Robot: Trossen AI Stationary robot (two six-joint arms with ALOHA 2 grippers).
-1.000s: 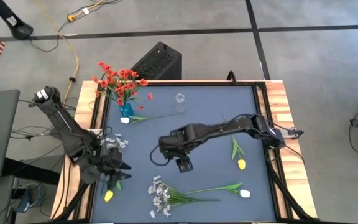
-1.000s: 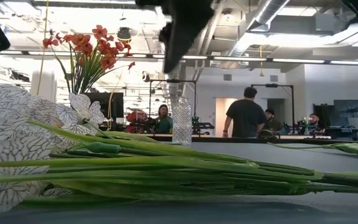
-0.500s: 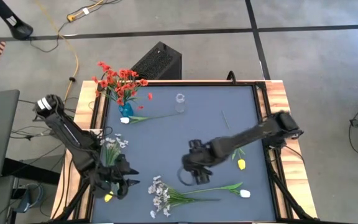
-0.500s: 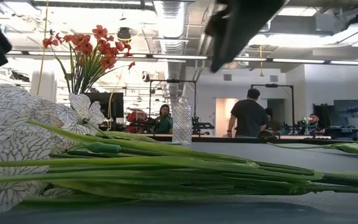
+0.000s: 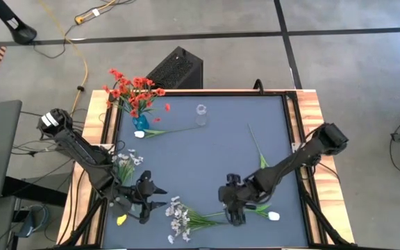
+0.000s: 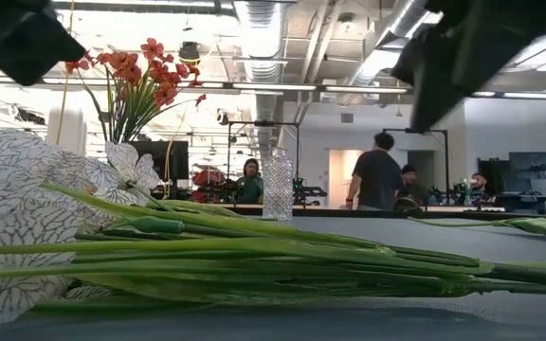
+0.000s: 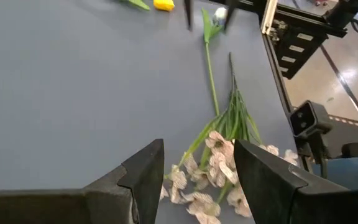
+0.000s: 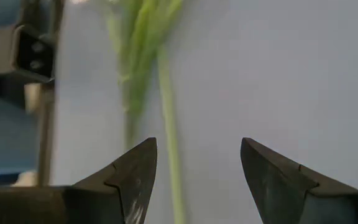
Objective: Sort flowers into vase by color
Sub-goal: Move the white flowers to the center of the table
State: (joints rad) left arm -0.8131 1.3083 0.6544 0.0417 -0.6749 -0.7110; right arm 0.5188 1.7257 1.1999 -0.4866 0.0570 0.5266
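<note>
A spray of small white blossoms lies near the table's near edge, its green stems pointing right. A white tulip lies beside it, its stem running left. My left gripper stands open just left of the spray, pointing at it. My right gripper hovers open above the tulip stem and the spray's stem ends, touching nothing. Red flowers stand in a blue vase at the far left. A glass vase stands bare at the far middle.
Another white spray and a yellow tulip lie at the left edge. A white tulip lies by the blue vase. A stem with a leaf lies at the right. People stand in the room beyond.
My right gripper has swung from the table's middle toward the near edge and the right, sinking and rolling, and now stands over the white tulip's stem. My left gripper has moved toward the near edge and then right, toward the white spray, rolling as it went. No flower has moved.
</note>
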